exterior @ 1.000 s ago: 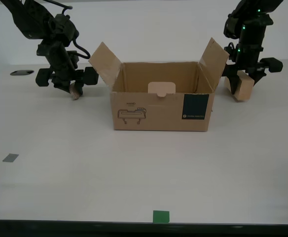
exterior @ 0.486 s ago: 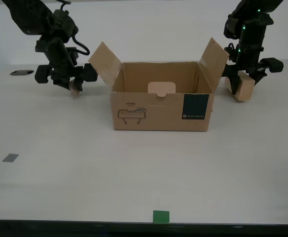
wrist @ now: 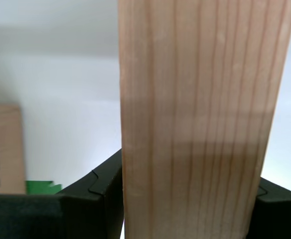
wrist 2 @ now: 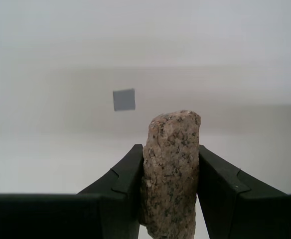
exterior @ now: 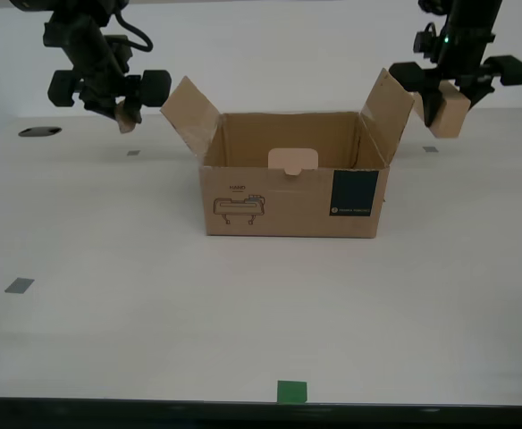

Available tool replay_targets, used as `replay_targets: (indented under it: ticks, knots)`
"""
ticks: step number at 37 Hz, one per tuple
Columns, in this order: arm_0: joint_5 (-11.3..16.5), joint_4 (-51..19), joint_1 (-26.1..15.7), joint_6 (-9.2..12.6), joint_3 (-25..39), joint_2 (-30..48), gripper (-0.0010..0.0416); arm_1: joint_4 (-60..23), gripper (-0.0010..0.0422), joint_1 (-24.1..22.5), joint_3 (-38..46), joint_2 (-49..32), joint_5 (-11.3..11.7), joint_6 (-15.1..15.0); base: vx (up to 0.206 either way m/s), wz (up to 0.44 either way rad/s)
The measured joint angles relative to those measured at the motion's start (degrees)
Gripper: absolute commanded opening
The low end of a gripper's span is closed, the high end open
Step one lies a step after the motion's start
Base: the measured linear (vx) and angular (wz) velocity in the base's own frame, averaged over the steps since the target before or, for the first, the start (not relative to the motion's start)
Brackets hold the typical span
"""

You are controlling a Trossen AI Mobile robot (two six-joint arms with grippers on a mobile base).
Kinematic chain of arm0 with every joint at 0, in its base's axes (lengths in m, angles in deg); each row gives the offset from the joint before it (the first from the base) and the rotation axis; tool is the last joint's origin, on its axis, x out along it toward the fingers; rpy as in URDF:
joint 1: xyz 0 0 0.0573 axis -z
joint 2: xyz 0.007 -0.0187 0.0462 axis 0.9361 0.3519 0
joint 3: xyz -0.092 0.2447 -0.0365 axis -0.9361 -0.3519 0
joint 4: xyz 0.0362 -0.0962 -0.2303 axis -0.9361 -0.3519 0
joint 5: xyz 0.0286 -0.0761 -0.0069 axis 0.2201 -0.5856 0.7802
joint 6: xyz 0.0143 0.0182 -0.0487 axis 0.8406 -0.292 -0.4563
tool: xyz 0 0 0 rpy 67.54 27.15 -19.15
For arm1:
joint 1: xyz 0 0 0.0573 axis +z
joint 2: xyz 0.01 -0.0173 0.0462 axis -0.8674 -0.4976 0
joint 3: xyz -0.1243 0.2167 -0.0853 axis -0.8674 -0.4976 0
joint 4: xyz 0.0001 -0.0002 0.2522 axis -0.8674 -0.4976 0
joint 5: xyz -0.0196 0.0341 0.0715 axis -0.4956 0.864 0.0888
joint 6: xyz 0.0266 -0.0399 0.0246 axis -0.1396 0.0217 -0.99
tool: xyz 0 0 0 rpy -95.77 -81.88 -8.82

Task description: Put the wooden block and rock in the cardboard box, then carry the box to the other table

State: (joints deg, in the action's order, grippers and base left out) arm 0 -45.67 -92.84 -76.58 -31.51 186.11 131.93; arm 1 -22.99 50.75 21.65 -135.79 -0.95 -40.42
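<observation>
1. Second gripper [wrist 2: 169,199] fingers [wrist 2: 120,184] clamped on the rock [wrist 2: 171,169], held in the air above the tabletop [exterior: 109,232], off the box's [exterior: 292,201] flap at the exterior view's left.
2. First gripper [wrist: 185,199] fingers [wrist: 103,191] pinching the block [wrist: 200,114], raised beside the flap at the exterior view's right.
3. Box open, upright, mid-tabletop.

The cardboard box [exterior: 294,189] is brown, with a dark teal square label [exterior: 356,194] and a dark line drawing [exterior: 239,209] on its front. The wooden block [wrist: 200,119] is pale tan with fine lengthwise grain lines. The rock [wrist 2: 171,172] is pinkish grey-brown with dark speckles. The worktop [exterior: 154,304] is off-white, marked with small grey tape squares [exterior: 18,286] and one green tape square [exterior: 291,391]. Both grippers are black.
</observation>
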Motion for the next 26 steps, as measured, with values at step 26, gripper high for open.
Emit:
replay_targets:
  ticks: [26]
  knots:
    - [0.92,-1.22,-1.25,-0.22,0.00,-18.36,0.0000,-1.75,-0.0001,-1.46,-0.35,16.61,-8.07,-1.53,0.000,0.000]
